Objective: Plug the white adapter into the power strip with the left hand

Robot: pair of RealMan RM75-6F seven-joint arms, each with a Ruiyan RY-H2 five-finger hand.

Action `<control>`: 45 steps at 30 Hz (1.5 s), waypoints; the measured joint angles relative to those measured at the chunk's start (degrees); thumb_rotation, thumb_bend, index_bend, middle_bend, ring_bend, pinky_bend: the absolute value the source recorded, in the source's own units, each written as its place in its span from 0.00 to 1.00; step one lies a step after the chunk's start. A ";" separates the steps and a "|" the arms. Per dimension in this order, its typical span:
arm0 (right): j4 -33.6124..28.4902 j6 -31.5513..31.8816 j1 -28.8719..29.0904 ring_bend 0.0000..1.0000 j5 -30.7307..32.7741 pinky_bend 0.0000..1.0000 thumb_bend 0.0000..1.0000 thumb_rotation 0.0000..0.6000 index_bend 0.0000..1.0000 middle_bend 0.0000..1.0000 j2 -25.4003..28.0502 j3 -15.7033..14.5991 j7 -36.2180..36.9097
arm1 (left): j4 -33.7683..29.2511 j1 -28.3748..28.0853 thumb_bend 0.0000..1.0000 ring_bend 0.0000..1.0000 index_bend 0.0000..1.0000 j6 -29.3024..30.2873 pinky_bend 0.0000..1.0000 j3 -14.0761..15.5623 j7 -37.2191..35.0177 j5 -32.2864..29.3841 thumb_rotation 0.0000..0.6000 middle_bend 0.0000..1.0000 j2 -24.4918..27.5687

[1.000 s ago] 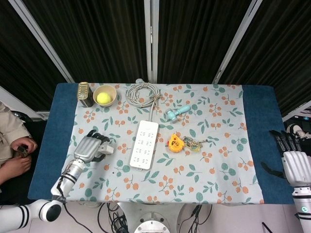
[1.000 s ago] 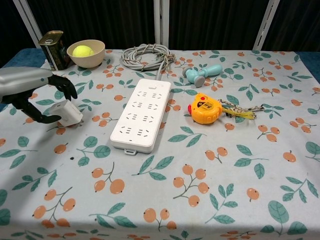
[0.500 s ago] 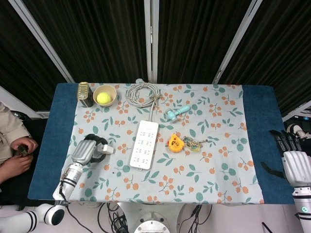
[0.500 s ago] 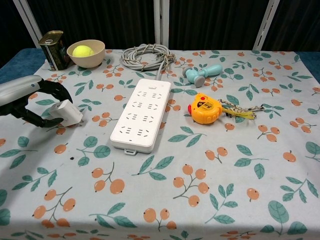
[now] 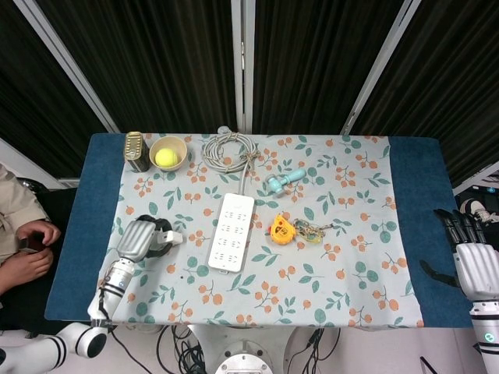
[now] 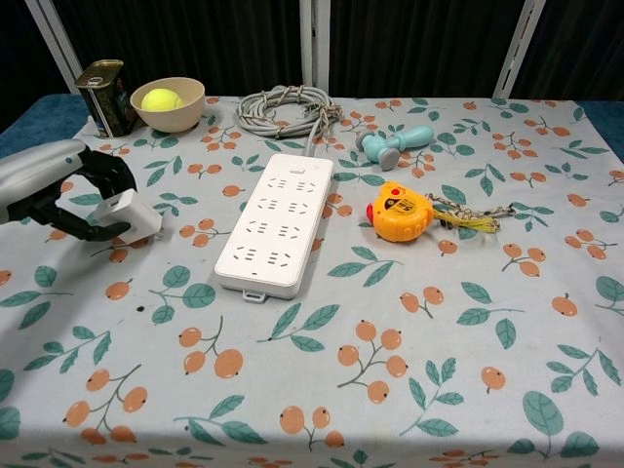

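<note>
The left hand [image 6: 60, 185] curls its fingers around the white adapter [image 6: 132, 216] on the cloth, apparently gripping it for lifting, since the power strip [image 6: 277, 221] lies just to its right.

Bare cloth [image 6: 185, 263] separates left hand [image 6: 58, 185] from power strip [image 6: 276, 222].

Your left hand [image 5: 141, 238] has a ridged silver-grey back shell and black fingers [image 6: 105, 168], on a slim grey forearm that widens into a white, black-ringed joint. Your right hand [image 5: 472, 261] looks the same: silver shell, black fingers, white wrist.
</note>
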 measured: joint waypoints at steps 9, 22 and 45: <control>-0.53 -0.53 0.50 0.00 -0.24 0.00 0.12 1.00 0.07 0.09 -0.08 0.17 -0.82 | -10.66 -5.09 0.45 0.60 0.66 -1.52 0.60 -1.16 1.33 5.96 1.00 0.78 7.97; -1.46 -0.73 0.36 0.00 0.43 0.00 0.12 1.00 0.07 0.09 0.51 0.17 -1.67 | -15.42 -17.76 0.47 0.60 0.67 -17.16 0.58 -4.01 12.78 4.68 1.00 0.78 10.16; -1.47 -0.49 0.04 0.00 0.87 0.00 0.12 1.00 0.07 0.09 0.98 0.39 -1.56 | -18.34 -21.39 0.46 0.60 0.67 -19.26 0.56 -4.25 26.77 -12.26 1.00 0.78 7.74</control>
